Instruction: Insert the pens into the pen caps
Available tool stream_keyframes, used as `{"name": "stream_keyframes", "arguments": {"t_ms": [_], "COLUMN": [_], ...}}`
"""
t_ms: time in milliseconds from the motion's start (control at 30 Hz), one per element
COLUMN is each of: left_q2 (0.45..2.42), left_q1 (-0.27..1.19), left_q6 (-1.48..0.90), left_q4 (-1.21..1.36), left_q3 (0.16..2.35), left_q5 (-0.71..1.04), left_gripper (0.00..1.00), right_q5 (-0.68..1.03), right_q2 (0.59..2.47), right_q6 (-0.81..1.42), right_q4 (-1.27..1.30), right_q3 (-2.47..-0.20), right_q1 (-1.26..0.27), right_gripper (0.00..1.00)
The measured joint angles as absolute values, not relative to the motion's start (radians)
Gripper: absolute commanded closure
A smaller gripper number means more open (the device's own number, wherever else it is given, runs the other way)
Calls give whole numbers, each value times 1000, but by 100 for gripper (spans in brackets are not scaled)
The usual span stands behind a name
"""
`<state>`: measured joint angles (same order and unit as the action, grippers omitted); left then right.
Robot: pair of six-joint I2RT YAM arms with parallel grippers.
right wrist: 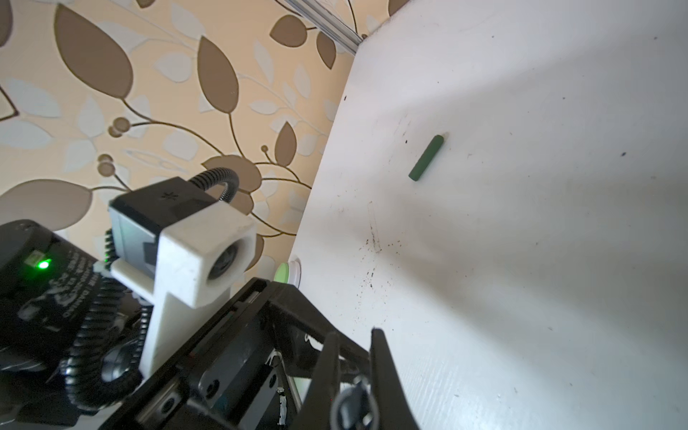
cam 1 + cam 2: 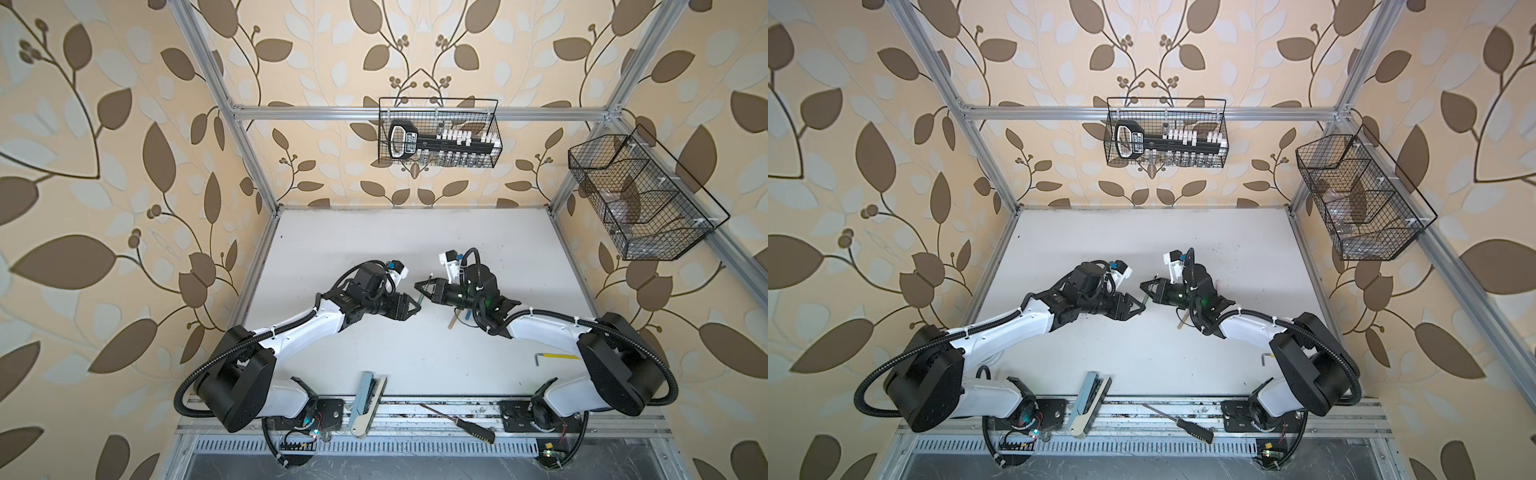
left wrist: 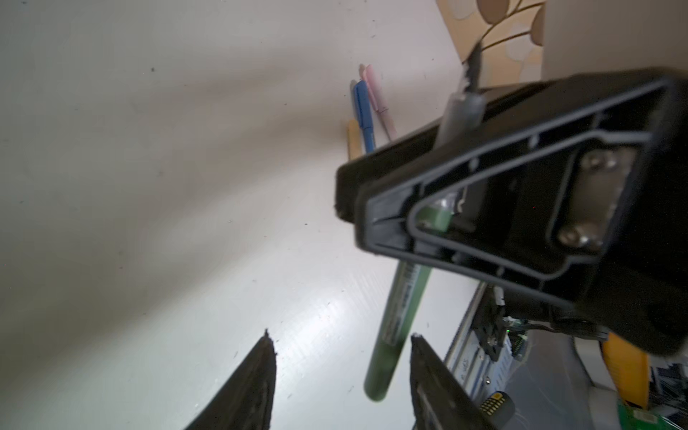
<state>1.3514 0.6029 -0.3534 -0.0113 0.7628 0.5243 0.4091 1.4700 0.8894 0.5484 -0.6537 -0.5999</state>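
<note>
The dark green pen (image 3: 402,309) hangs above the table, and my right gripper (image 1: 354,333) is shut on its front part. Its grey tip (image 3: 463,108) pokes out past the fingers. My left gripper (image 3: 341,335) is open. Its fingers stand on either side of the pen's rear end, apart from it. In both top views the two grippers meet at mid-table around the pen (image 2: 420,300) (image 2: 1145,300). The green pen cap (image 1: 426,158) lies alone on the white table. Blue (image 3: 363,111), pink (image 3: 379,100) and tan (image 3: 353,139) pens lie together under the right arm.
A black-handled screwdriver (image 2: 457,424) and a grey brush-like tool (image 2: 368,399) lie on the front rail. A yellow hex key (image 2: 557,356) lies by the right arm's base. Wire baskets hang on the back wall (image 2: 438,133) and on the right wall (image 2: 640,195).
</note>
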Motion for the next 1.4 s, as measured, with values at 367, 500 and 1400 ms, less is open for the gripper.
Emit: {"name": "stream_keyframes", "arguments": {"t_ms": [367,500,1400], "left_q2": [1376,1391,1005], "left_q1": [603,603,555], "left_q6": [-396,-395,-421], "left_q4": [78,78,-431], "left_q3": [762,762,746], "left_q5": [605,611,165], "left_gripper": [59,68,99], "right_q5": [420,420,114], "right_q2": [1470,1470,1748], "right_q6": [890,890,596], "right_q4": [577,587,89], "right_q3": [-654,-654,-1253], "right_q1": [-608,-609,-643], "right_gripper": [100,100,42]}}
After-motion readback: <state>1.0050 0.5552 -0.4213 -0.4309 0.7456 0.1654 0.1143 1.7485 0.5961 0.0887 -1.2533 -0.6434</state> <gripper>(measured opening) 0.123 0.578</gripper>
